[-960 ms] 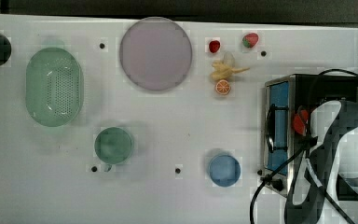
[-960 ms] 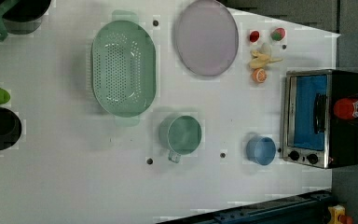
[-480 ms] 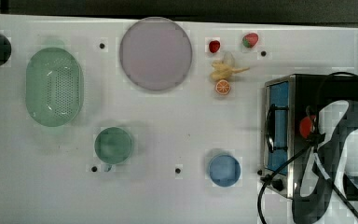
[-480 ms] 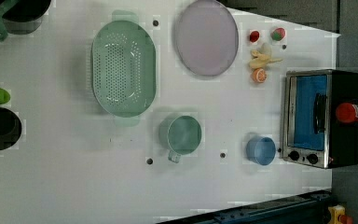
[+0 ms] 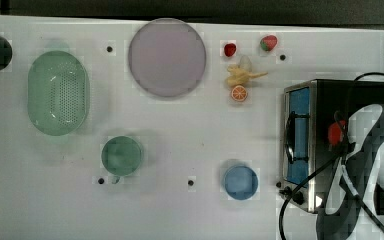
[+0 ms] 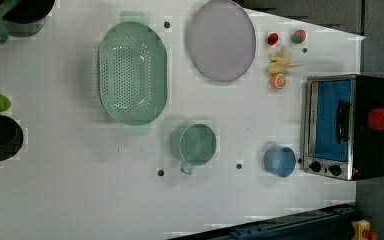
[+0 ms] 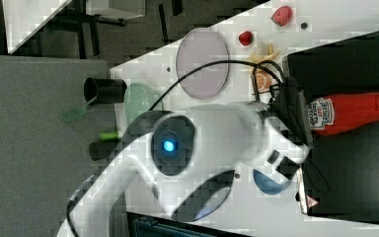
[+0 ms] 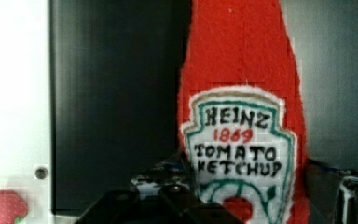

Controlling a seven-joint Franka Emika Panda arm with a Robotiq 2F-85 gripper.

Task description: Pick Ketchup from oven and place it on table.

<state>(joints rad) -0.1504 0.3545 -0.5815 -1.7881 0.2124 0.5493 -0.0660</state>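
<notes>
Red Ketchup point(image 7: 348, 112) label reads clearly in the wrist view; end effector point(image 7: 296, 118) grips the bottle.

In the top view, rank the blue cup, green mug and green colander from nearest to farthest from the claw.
The claw is at the ketchup above the oven, on the top view's right.
1. Blue cup: beside the oven.
2. Green mug: mid-table.
3. Green colander: far left.
</notes>
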